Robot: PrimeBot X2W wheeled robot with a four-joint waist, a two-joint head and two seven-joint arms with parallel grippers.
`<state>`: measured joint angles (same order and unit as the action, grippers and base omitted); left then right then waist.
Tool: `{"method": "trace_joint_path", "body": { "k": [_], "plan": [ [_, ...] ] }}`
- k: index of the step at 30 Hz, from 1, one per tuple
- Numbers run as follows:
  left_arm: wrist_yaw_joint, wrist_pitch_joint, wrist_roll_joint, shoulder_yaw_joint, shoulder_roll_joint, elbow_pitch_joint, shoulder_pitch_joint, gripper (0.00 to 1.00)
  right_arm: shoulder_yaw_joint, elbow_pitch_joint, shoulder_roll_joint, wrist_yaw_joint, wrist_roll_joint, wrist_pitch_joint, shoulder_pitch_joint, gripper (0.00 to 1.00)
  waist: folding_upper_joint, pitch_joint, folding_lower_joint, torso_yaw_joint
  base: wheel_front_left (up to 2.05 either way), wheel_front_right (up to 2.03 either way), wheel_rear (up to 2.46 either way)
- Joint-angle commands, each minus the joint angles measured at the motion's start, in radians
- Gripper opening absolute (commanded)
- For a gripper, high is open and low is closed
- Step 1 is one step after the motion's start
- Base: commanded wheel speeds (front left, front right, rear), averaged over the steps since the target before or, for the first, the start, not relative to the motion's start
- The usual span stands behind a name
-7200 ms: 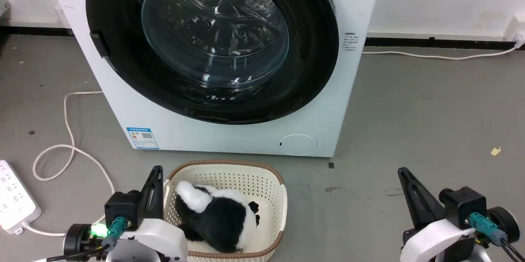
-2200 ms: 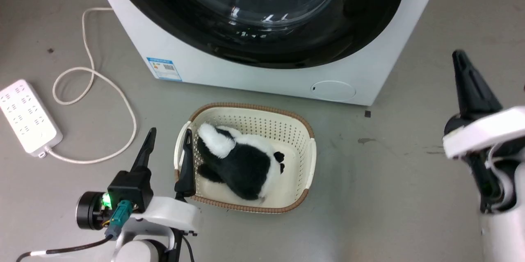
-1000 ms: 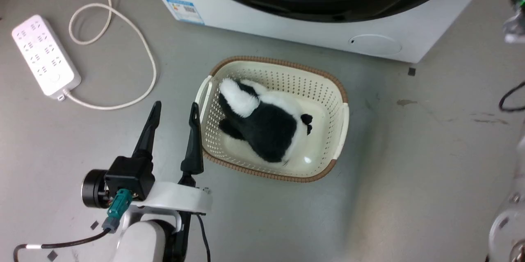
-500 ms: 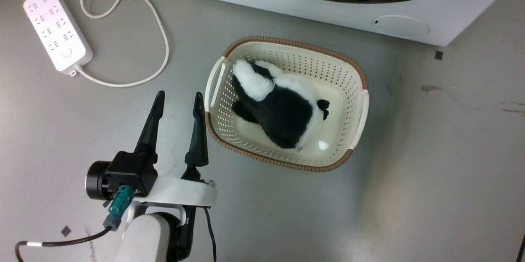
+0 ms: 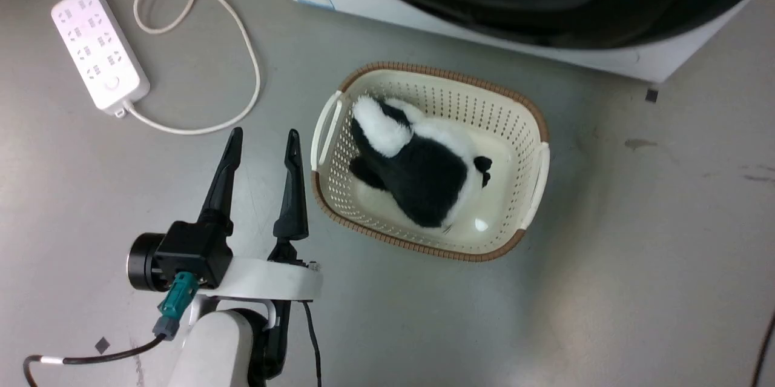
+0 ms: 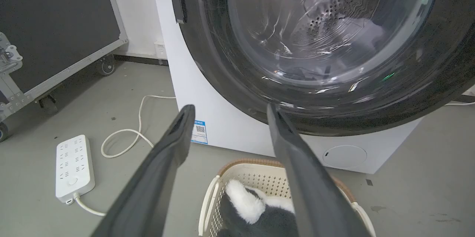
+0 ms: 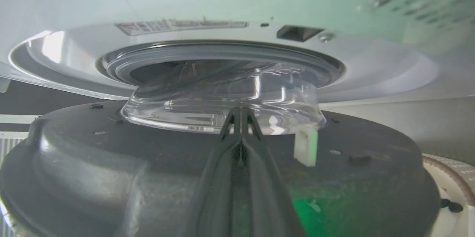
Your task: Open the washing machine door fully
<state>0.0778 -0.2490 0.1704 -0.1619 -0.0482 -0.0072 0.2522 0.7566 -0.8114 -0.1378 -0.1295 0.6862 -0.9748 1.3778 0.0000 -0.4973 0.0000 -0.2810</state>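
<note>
The washing machine door [image 5: 545, 5] is a glossy black disc along the top of the head view, standing out from the white machine [image 5: 387, 5]. In the left wrist view the washing machine door [image 6: 319, 44] faces me with its clear glass centre. My right gripper [image 7: 240, 110] is shut with nothing in it and sits in the gap behind the washing machine door [image 7: 111, 163]. It points at the glass bowl [image 7: 222, 107] on the door's dark inner face. My left gripper [image 5: 264, 132] is open, low over the floor, just left of the basket. The left gripper [image 6: 229, 108] holds nothing.
A cream basket [image 5: 533, 126] with a black-and-white plush toy [image 5: 424, 181] stands on the floor before the machine. A white power strip [image 5: 100, 51] and its looped cable [image 5: 242, 36] lie at the left. A wheeled black case [image 6: 55, 25] stands left of the machine.
The head camera has shifted a little. The door's black edge now covers the round white flap on the machine's lower front, so the door has swung outward. My left gripper has opened and moved a little.
</note>
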Motion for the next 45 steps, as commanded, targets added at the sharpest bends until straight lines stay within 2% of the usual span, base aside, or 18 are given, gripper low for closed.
{"method": "trace_joint_path", "body": {
  "k": [1,4,5,7,11,16,17,21,28,29,30,31,33,34,41,43,44,45],
  "plan": [
    [0.002,-0.013,-0.002,0.001,-0.002,0.004,0.007,1.0,0.021,0.007,0.03,-0.001,0.024,-0.037,-0.032,0.0,0.0,0.031,0.0,0.005,0.0,0.0,0.0],
    [-0.002,-0.013,-0.008,0.006,-0.002,0.011,-0.006,1.0,0.034,0.055,0.054,-0.001,0.032,-0.066,-0.108,0.0,0.0,0.075,0.0,0.014,0.0,0.0,0.0],
    [-0.01,-0.013,-0.016,0.011,-0.002,0.022,-0.029,1.0,0.039,0.109,0.078,-0.001,0.044,-0.109,-0.203,0.0,0.0,0.129,0.0,0.028,0.0,0.0,0.0],
    [-0.013,-0.013,-0.02,0.012,-0.002,0.029,-0.042,1.0,0.027,0.134,0.084,-0.001,0.053,-0.132,-0.252,0.0,0.0,0.155,0.0,0.034,0.0,0.0,0.0],
    [-0.019,-0.013,-0.028,0.014,-0.002,0.043,-0.065,1.0,-0.03,0.122,0.087,-0.001,0.14,-0.15,-0.33,0.0,0.0,0.198,0.0,0.04,0.0,0.0,0.0],
    [-0.026,-0.013,-0.032,0.016,-0.002,0.053,-0.083,1.0,-0.167,0.094,0.087,-0.001,0.28,-0.115,-0.406,0.0,0.0,0.226,0.0,0.042,0.0,0.0,0.0],
    [-0.031,-0.013,-0.033,0.018,-0.002,0.058,-0.09,1.0,-0.26,0.085,0.087,-0.001,0.353,-0.098,-0.459,0.0,0.0,0.241,0.0,0.04,0.0,0.0,0.0],
    [-0.035,-0.013,-0.036,0.02,-0.002,0.066,-0.104,1.0,-0.388,0.09,0.087,-0.001,0.458,-0.081,-0.542,0.0,0.0,0.267,0.0,0.035,0.0,0.0,0.0],
    [-0.042,-0.013,-0.039,0.001,-0.002,0.088,-0.148,1.0,-0.635,0.157,0.087,-0.001,0.688,-0.035,-0.694,0.0,0.0,0.317,0.0,0.026,0.0,0.0,0.0],
    [-0.042,-0.013,-0.039,0.001,-0.002,0.088,-0.148,1.0,-0.635,0.157,0.087,-0.001,0.688,-0.035,-0.694,0.0,0.0,0.317,0.0,0.026,0.0,0.0,0.0],
    [-0.044,-0.013,-0.039,-0.006,-0.002,0.096,-0.159,1.0,-0.715,0.188,0.087,-0.001,0.752,-0.011,-0.734,0.0,0.0,0.326,0.0,0.022,0.0,0.0,0.0],
    [-0.044,-0.013,-0.039,-0.006,-0.002,0.096,-0.159,1.0,-0.715,0.188,0.087,-0.001,0.752,-0.011,-0.734,0.0,0.0,0.326,0.0,0.022,0.0,0.0,0.0],
    [-0.046,-0.013,-0.037,-0.016,-0.002,0.105,-0.17,1.0,-0.829,0.24,0.087,-0.001,0.829,0.03,-0.786,0.0,0.0,0.333,0.0,0.017,0.0,0.0,0.0],
    [-0.046,-0.013,-0.037,-0.016,-0.002,0.105,-0.17,1.0,-0.829,0.24,0.087,-0.001,0.829,0.03,-0.786,0.0,0.0,0.333,0.0,0.017,0.0,0.0,0.0],
    [-0.049,-0.013,-0.031,-0.033,-0.002,0.124,-0.181,1.0,-1.005,0.312,0.087,-0.001,0.905,0.137,-0.849,0.0,0.0,0.341,0.0,0.006,0.0,0.0,0.0],
    [-0.048,-0.013,-0.029,-0.032,-0.002,0.126,-0.182,1.0,-1.001,0.316,0.087,-0.001,0.893,0.174,-0.848,0.0,0.0,0.343,0.0,0.005,0.0,0.0,0.0],
    [-0.048,-0.013,-0.028,-0.029,-0.002,0.126,-0.182,1.0,-0.995,0.318,0.084,-0.001,0.885,0.192,-0.846,0.37,0.0,0.344,0.0,0.006,0.0,0.0,0.0],
    [-0.048,-0.013,-0.026,-0.025,-0.002,0.127,-0.18,1.0,-0.987,0.318,0.081,-0.001,0.881,0.206,-0.844,0.93,0.0,0.346,0.0,0.008,0.0,0.0,0.0]
  ]
}}
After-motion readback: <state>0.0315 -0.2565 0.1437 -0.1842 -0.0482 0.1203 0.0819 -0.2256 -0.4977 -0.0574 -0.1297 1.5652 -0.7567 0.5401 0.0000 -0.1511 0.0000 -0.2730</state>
